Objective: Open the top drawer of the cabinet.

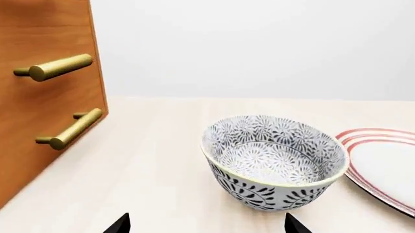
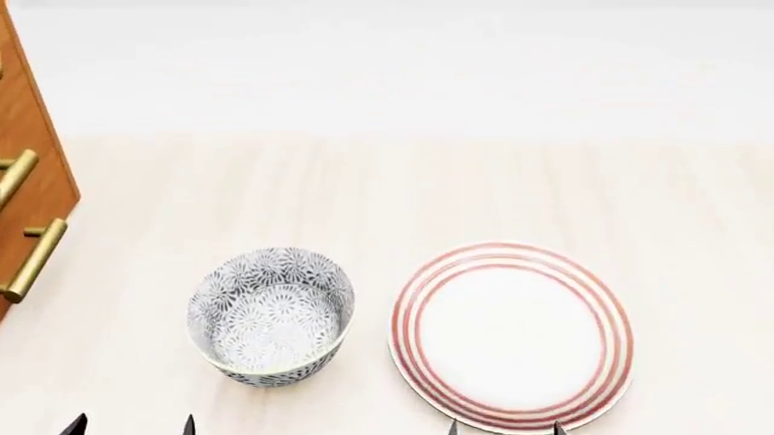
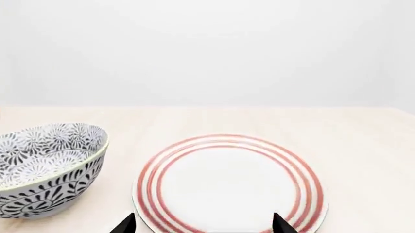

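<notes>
**Operator:** Orange-brown wood, that's the cabinet (image 1: 45,97), off to the outer side of my left gripper (image 1: 206,224) and well ahead of it. Two brass bar handles show in the left wrist view: an upper handle (image 1: 55,67) and a lower handle (image 1: 70,128). I can't tell whether either belongs to the top drawer; the cabinet runs out of frame above them.

**Observer:** What are the grippers doing?

**Operator:** Left gripper stands spread, its two tips apart and holding nothing, with the patterned bowl (image 1: 273,158) just ahead of it. Right gripper (image 3: 204,224) is likewise spread and empty, with the red-ringed plate (image 3: 228,180) directly in front of it. Both hover low over the pale table (image 2: 484,181).

**Observer:** So how far along?

**Operator:** Nothing done, as I judge it. Both visible drawer fronts sit flush, and no handle is touched. What's left is everything: raise the left arm toward the cabinet, find the uppermost handle, close on it, pull it out.
</notes>
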### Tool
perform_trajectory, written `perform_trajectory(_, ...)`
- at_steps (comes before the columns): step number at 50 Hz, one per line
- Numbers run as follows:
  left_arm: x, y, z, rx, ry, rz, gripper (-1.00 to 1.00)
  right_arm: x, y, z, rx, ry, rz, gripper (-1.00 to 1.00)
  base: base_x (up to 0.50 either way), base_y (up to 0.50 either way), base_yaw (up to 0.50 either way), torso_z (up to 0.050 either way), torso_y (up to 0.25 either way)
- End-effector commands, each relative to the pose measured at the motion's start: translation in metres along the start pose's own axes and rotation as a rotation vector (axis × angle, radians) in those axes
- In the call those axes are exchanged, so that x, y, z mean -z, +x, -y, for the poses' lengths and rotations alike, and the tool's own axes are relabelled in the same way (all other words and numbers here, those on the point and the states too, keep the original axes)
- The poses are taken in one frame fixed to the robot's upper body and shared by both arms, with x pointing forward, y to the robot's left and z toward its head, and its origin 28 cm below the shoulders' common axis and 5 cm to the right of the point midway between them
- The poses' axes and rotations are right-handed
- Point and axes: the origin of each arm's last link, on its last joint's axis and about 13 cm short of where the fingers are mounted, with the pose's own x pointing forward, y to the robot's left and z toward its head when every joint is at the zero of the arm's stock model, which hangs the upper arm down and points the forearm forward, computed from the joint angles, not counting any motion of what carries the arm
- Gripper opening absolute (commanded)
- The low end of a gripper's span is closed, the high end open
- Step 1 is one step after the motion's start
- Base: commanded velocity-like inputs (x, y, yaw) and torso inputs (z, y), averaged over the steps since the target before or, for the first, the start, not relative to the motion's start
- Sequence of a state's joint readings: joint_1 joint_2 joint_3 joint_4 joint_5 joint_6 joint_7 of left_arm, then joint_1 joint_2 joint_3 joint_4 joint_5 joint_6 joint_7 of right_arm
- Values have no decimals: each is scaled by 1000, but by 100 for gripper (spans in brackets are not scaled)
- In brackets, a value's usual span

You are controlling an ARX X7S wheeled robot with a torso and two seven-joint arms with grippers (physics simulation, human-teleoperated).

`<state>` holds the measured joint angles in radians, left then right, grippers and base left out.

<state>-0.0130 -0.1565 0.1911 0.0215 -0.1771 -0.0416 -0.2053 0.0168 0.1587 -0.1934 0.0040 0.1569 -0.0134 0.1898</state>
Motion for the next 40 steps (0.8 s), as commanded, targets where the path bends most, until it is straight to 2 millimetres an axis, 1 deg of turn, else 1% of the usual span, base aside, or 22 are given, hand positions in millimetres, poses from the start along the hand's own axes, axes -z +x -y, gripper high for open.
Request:
perform_trajectory(1, 1, -1, 1, 4, 0, -4, 100, 0, 0, 0, 2, 5, 0, 100, 500, 0, 0, 0, 0)
perform_trajectory(20, 0, -2, 1, 5, 0, -1, 100, 0, 0, 0, -2, 3, 3, 100, 500, 0, 0, 0, 1)
perform_trajectory(30, 0, -1, 1, 6, 0, -1, 100, -1, -1, 0, -9, -3, 19, 100, 16, 0, 0, 0, 0)
perform_trajectory(40, 0, -1, 1, 5, 0, 1, 100, -1, -1, -1, -12, -4, 22, 100, 0, 481, 0, 0, 0)
